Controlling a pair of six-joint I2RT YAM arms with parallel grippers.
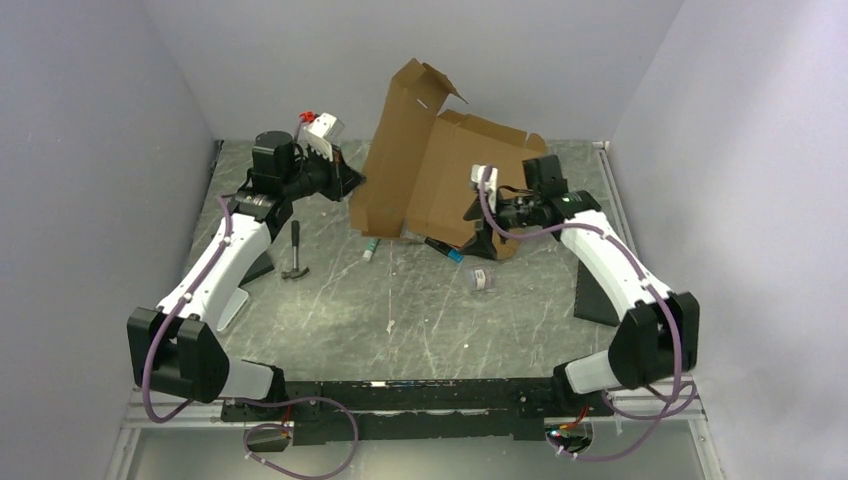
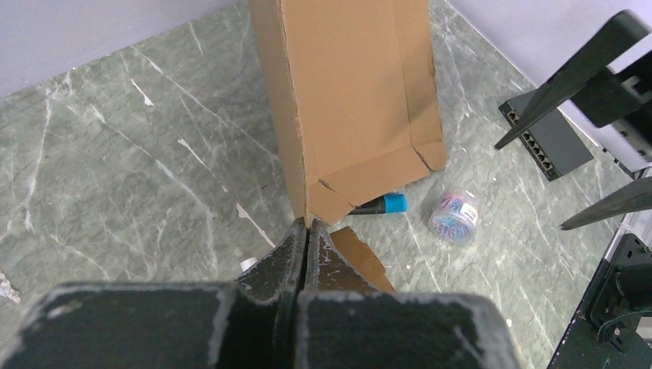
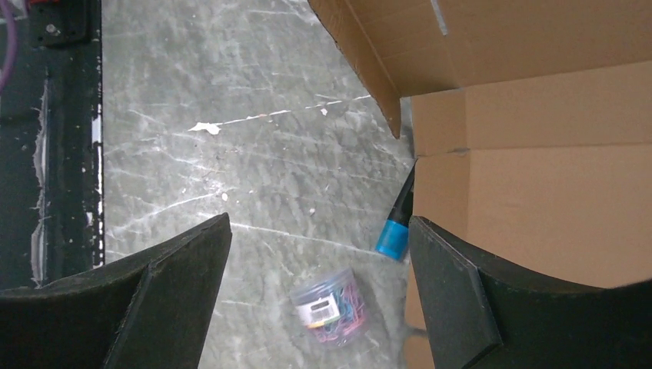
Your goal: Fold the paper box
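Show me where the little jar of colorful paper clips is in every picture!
Top external: the jar of paper clips sits on the table right of centre, just in front of the paper box.
Left wrist: the jar is right of centre, past the box's lower corner.
Right wrist: the jar is at bottom centre.
Shared landmark: the paper box, close by the jar in all three.

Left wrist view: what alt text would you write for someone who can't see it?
The left pincer, shut, pinches the bottom edge of the paper box, brown cardboard standing up from a grey-green table. By the box lie a blue-capped marker and a clear tub of coloured paper clips.
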